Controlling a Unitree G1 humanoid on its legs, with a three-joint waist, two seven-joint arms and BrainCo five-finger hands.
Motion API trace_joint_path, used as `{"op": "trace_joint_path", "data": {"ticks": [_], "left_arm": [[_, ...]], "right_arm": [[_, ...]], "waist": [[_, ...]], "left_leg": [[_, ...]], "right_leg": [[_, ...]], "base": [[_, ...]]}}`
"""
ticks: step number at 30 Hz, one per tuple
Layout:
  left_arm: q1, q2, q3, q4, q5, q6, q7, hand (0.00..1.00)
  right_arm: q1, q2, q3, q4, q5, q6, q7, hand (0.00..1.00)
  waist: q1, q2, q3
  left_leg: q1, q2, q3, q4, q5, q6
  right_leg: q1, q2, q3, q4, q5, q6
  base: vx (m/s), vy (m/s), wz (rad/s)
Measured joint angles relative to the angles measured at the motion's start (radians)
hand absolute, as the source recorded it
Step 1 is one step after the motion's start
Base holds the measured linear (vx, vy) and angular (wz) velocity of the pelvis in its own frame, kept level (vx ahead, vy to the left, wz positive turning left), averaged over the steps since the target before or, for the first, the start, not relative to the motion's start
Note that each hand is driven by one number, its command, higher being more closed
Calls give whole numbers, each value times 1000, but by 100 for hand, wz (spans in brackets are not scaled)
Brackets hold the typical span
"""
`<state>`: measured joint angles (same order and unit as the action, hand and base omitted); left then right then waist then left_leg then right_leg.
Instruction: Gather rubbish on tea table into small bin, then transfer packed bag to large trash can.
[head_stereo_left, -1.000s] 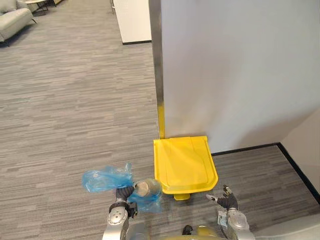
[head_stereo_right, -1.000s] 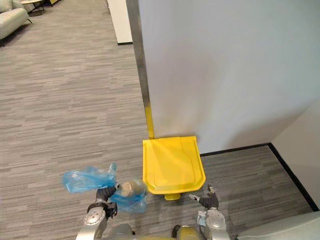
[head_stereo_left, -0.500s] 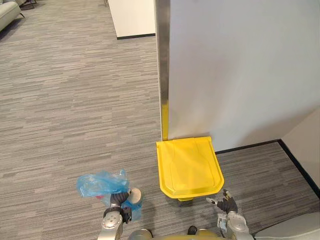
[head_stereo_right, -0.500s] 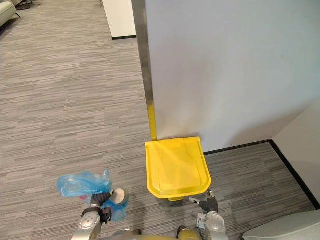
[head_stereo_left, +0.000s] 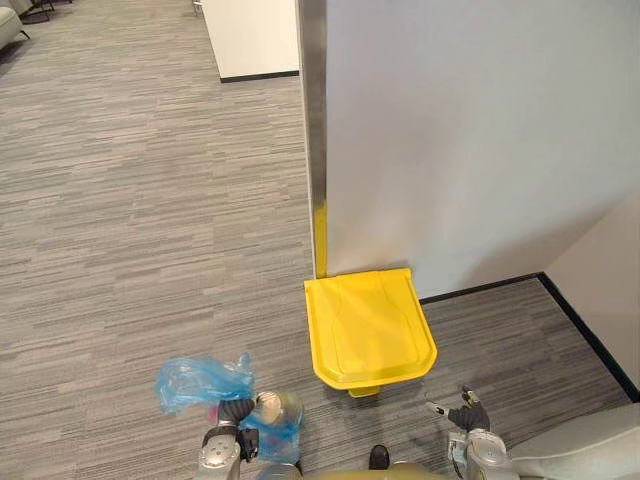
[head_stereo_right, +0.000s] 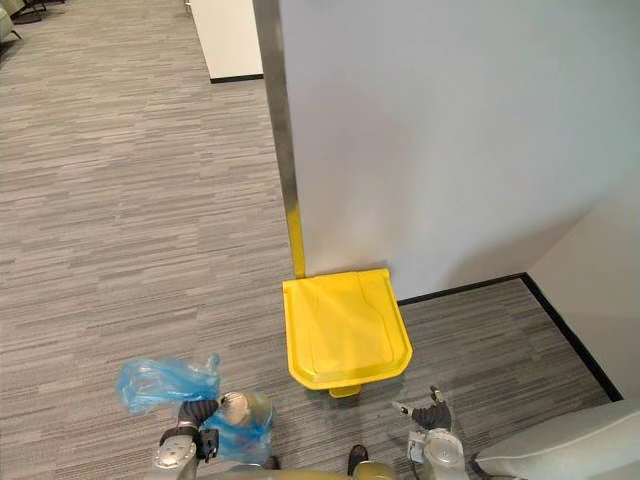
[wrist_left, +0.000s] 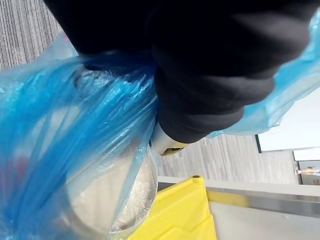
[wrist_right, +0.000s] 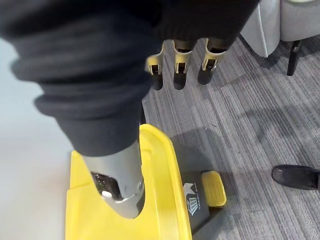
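As left robot hand (head_stereo_left: 233, 412) grips, bag (head_stereo_left: 195, 379) crosswise

Contents of blue bag (head_stereo_left: 195, 380) indistinct through plastic; pale grey furniture (head_stereo_left: 600, 445) cut off at lower right edge.

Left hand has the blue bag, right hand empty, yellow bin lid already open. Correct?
No. The yellow bin's lid is closed, lying flat on top in the left eye view. The rest is right: the left hand grips the blue bag, and the right hand is empty and open.
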<state>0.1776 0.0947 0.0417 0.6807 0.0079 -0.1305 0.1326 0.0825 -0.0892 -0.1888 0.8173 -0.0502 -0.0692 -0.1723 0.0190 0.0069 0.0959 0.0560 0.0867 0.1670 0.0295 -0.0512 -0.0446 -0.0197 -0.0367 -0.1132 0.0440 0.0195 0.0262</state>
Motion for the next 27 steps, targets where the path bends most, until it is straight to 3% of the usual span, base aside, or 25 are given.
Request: {"op": "trace_joint_path", "data": {"ticks": [9, 12, 15, 16, 18, 19, 21, 22, 24, 27], "left_arm": [[16, 12, 11, -6, -1, 0, 2, 100], [17, 12, 9, -19, -1, 0, 1, 100], [7, 8, 7, -62, -1, 1, 0, 100], [-14, 7, 6, -78, -1, 1, 1, 100], [-58, 13, -8, -84, -1, 1, 1, 100], [-80, 26, -7, -85, -1, 0, 1, 100], [-91, 29, -12, -106, -1, -3, 1, 100], [-101, 15, -16, -113, 0, -5, 0, 100], [-122, 9, -30, -123, 2, -7, 1, 100], [-125, 8, -30, -132, 3, -9, 0, 100]], "right_arm": [[-23, -16, 0, -7, 0, 1, -1, 0], [-43, -21, 0, -11, 0, 2, -3, 0], [-56, -12, -6, -29, 0, 2, -4, 0], [-53, -3, -7, -56, 1, 1, -5, 0], [-51, 8, -2, -68, 1, 3, -4, 0], [-51, 8, -2, -77, 1, 3, -5, 0], [-44, 8, -2, -99, 1, 3, -20, 0], [-55, -1, -19, -101, 2, 3, -25, 0], [-59, 2, -53, -145, 6, 2, -28, 0], [-52, 9, -77, -146, 20, 3, -28, 0]], "waist": [[4, -4, 2], [7, -9, 10], [-3, -9, 42], [-2, 6, 74], [0, -12, 96], [-3, -26, 105], [-3, -62, 107], [0, -47, 112], [-1, -17, 132], [-1, -11, 133]], "left_leg": [[-33, 2, 37, 15, -35, -9], [-62, 2, 45, 86, -75, -2], [-35, 13, 29, 129, -134, 28], [-19, 20, 15, 166, -160, 38], [-6, 24, -6, 231, -208, 43], [0, 16, -15, 250, -214, 39], [9, -11, -31, 285, -248, 12], [13, 8, -39, 302, -264, 1], [31, 17, -45, 292, -266, -6], [76, 24, -55, 284, -281, -29]], "right_leg": [[-43, 18, 109, -22, 4, 7], [-107, 14, 130, 95, -43, 31], [-156, 2, 109, 321, -100, 119], [-246, 2, 93, 506, -129, 141], [-299, 0, 88, 466, -168, 91], [-303, -1, 86, 385, -150, 86], [-247, -19, 91, 281, -24, 62], [-242, -11, 86, 295, -6, 19], [-248, -8, 69, 345, -57, -2], [-237, -7, 50, 431, -144, -12]], "base": [[-14, 8, -22], [108, 49, -20], [77, 46, 10], [53, 24, 20], [151, 3, 42], [224, -44, 55], [236, -75, 39], [248, -70, 27], [247, -65, 20], [197, -84, 18]]}}
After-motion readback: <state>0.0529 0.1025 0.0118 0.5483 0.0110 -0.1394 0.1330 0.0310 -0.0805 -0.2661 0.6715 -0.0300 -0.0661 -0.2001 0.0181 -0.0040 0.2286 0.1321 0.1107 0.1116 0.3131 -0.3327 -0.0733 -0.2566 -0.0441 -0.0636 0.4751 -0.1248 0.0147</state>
